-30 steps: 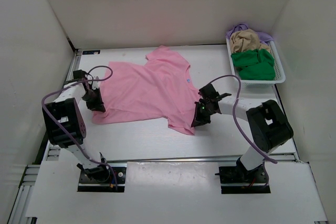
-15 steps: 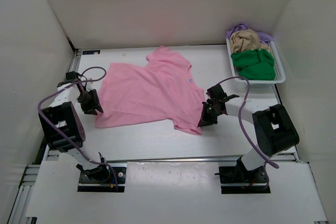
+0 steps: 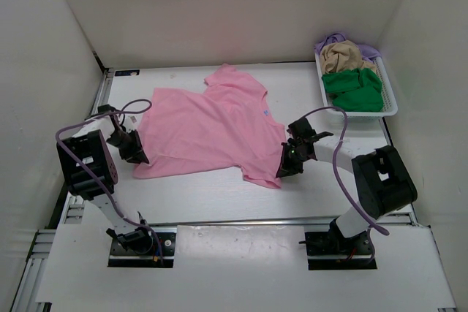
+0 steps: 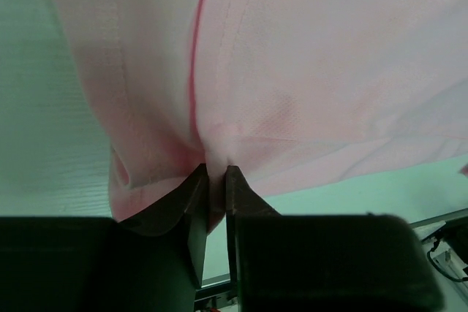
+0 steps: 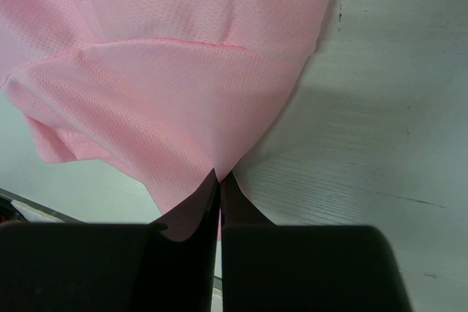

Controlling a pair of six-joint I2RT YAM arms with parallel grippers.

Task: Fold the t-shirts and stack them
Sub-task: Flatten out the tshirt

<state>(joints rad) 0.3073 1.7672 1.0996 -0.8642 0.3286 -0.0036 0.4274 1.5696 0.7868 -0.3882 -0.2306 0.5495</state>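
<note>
Top external view shows the pink t-shirt [image 3: 212, 126] spread flat on the table [image 3: 219, 195], with the dark green t-shirt [image 3: 355, 89], tan t-shirt [image 3: 347, 55] and lavender t-shirt [image 3: 333, 38] bunched in the white mesh basket [image 3: 390, 100] at far right. The left gripper [image 3: 131, 153] is nipped almost closed on a fold at the pink shirt's near-left edge, and the right gripper [image 3: 287, 166] is clamped fully on its near-right corner. The knit looks light, limp and stretchy, so it should sag between grips, and seamed hems and corners seem the surest holds.

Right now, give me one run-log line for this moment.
pink cloth t-shirt: spread flat, unfolded | left gripper: shut on its edge | right gripper: shut on its edge
</note>
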